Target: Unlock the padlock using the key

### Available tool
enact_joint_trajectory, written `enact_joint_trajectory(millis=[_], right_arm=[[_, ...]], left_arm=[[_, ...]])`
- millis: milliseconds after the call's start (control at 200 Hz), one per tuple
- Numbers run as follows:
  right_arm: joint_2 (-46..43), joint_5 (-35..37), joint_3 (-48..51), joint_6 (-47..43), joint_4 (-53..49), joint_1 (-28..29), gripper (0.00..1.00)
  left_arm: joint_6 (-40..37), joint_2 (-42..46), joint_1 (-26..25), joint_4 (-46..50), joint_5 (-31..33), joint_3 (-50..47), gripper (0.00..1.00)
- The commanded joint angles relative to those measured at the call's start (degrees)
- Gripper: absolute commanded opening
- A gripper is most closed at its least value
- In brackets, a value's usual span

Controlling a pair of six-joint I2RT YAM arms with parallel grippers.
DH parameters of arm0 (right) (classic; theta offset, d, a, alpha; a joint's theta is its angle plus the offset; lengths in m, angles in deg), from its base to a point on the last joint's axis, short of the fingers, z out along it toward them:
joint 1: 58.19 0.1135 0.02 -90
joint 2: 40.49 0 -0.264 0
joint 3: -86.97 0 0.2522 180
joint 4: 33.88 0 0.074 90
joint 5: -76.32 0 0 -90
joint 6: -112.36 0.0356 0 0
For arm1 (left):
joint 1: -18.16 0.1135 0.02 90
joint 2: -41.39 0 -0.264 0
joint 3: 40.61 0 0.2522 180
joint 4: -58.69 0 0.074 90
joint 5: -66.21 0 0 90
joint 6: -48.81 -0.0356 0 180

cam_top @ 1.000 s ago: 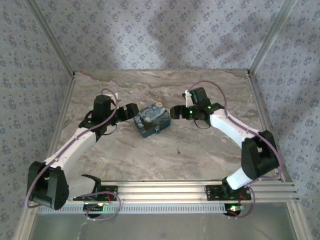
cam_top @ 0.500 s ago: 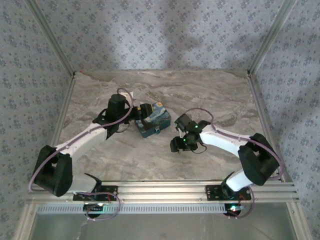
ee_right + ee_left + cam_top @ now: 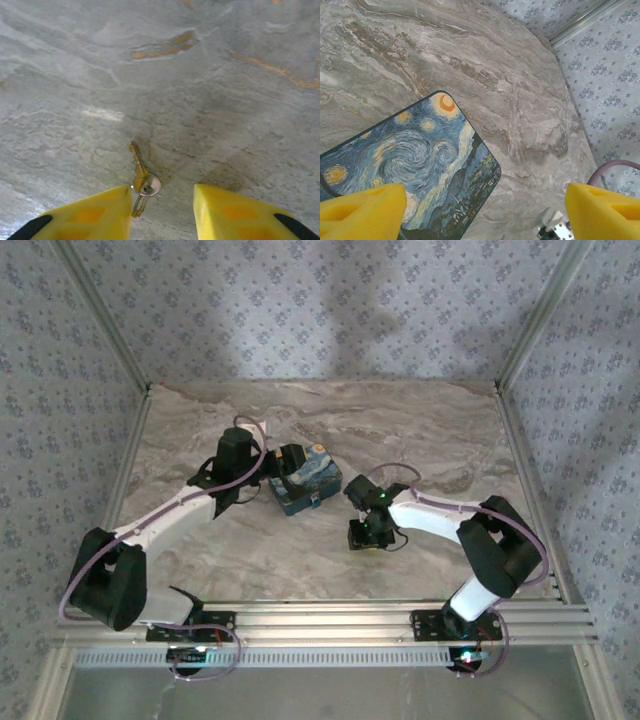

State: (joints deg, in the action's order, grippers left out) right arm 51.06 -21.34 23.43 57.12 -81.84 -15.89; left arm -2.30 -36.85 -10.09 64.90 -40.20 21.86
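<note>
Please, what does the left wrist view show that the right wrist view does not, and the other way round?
Left wrist view: the box with its starry print, flat on the table by the open left fingers, and a strip of patterned wall. Right wrist view: the key, lying on the table just ahead of the open right fingers. Both share the marbled table and yellow fingers spread apart, holding nothing.
</note>
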Motion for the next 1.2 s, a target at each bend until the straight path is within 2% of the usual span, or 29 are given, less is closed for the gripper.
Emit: enact_joint_trajectory(millis=[0,550,789,1004,1194], right_arm=[[1.89,-0.38,-0.41,0.84,0.89,1.03,0.33],[0.3,-0.89,-0.24,0.86,1.49,2.17,0.0],[-5.89,-3.38,2.74,0.89,7.0,0.18,0.0],[-11.73,-8.62,6.37,4.17,16.15,-3.92,0.0],[-16.49,-6.63,6.9,5.96,26.44,-6.24,0.0]], left_arm=[[0.03,0.89,-0.23,-0.8,0.72,-0.16,0.83],[-1.52,2.02,-0.25,1.2,1.97,-0.28,0.84],[1.51,2.84,-0.07,1.31,0.62,-0.55,0.85],[10.19,2.45,0.34,0.27,-3.03,-0.39,0.84],[17.07,0.6,-0.53,-5.93,-7.84,-0.5,0.81]])
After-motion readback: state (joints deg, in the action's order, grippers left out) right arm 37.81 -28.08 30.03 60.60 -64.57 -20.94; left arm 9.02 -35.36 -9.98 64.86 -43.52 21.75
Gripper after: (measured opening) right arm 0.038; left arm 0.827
